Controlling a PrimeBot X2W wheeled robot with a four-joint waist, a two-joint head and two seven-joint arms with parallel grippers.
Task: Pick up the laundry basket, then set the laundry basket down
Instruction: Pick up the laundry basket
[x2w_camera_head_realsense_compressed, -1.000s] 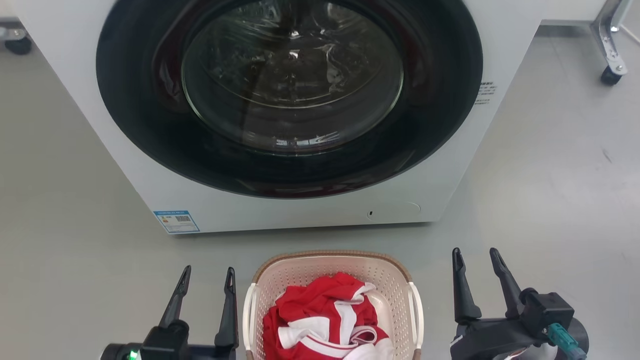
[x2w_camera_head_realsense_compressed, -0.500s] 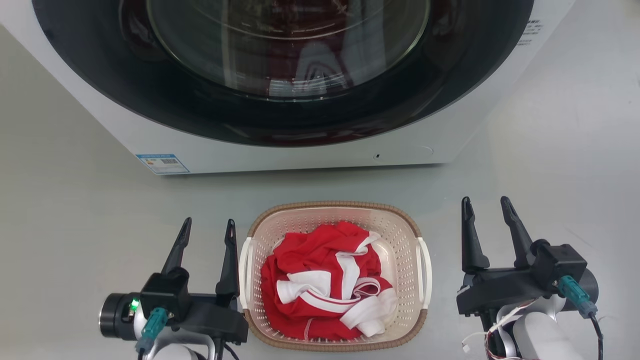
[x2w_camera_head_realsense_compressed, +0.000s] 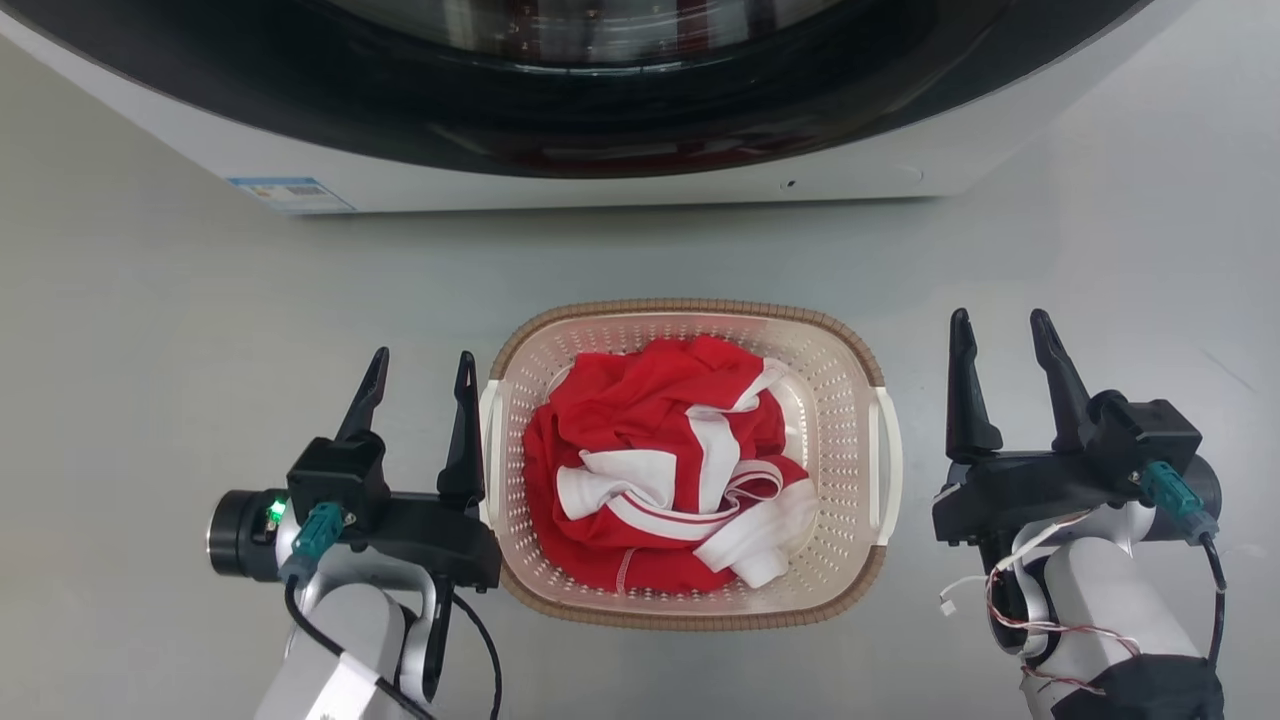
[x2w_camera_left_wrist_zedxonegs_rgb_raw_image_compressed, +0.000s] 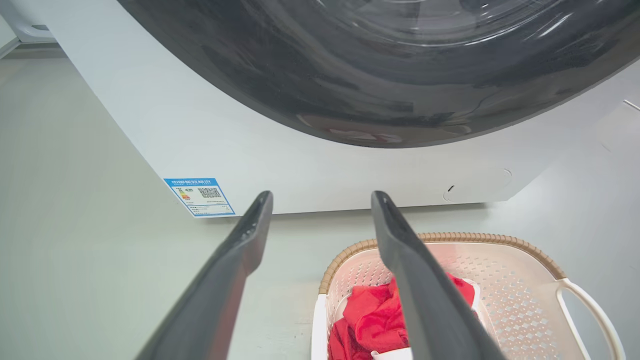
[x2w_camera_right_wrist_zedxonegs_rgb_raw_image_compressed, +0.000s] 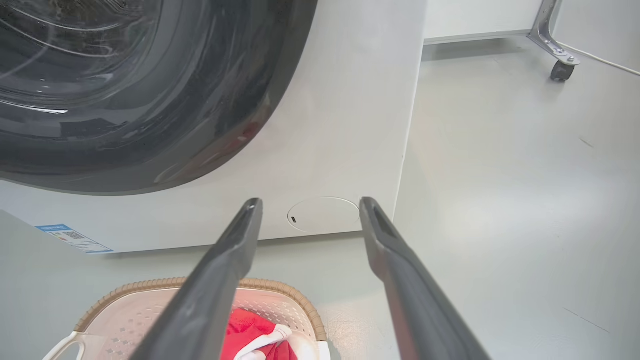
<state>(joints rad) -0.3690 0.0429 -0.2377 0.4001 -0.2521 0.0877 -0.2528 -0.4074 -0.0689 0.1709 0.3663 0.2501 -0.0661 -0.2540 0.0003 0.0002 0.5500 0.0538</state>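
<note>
The laundry basket (x2w_camera_head_realsense_compressed: 850, 380), cream-white and perforated with a brown woven rim, sits on the grey floor in front of the washing machine, holding red and white clothing (x2w_camera_head_realsense_compressed: 660, 470). My left gripper (x2w_camera_head_realsense_compressed: 422, 362) stands open just left of the basket, its inner finger close beside the white left handle (x2w_camera_head_realsense_compressed: 488, 450). My right gripper (x2w_camera_head_realsense_compressed: 1002, 322) is open to the right of the basket, a short gap from the right handle (x2w_camera_head_realsense_compressed: 888, 450). The left wrist view shows the basket (x2w_camera_left_wrist_zedxonegs_rgb_raw_image_compressed: 510, 290) at lower right; the right wrist view shows the basket (x2w_camera_right_wrist_zedxonegs_rgb_raw_image_compressed: 150, 300) at lower left.
The white washing machine (x2w_camera_head_realsense_compressed: 620, 185) with its dark round door stands right behind the basket. Its blue label (x2w_camera_head_realsense_compressed: 290, 193) is at lower left. A metal frame leg on a caster (x2w_camera_right_wrist_zedxonegs_rgb_raw_image_compressed: 561, 70) stands far right on the grey floor.
The head camera has tilted down: the washing machine slid up the picture and the whole basket came into view. Both grippers stay open on either side of the basket.
</note>
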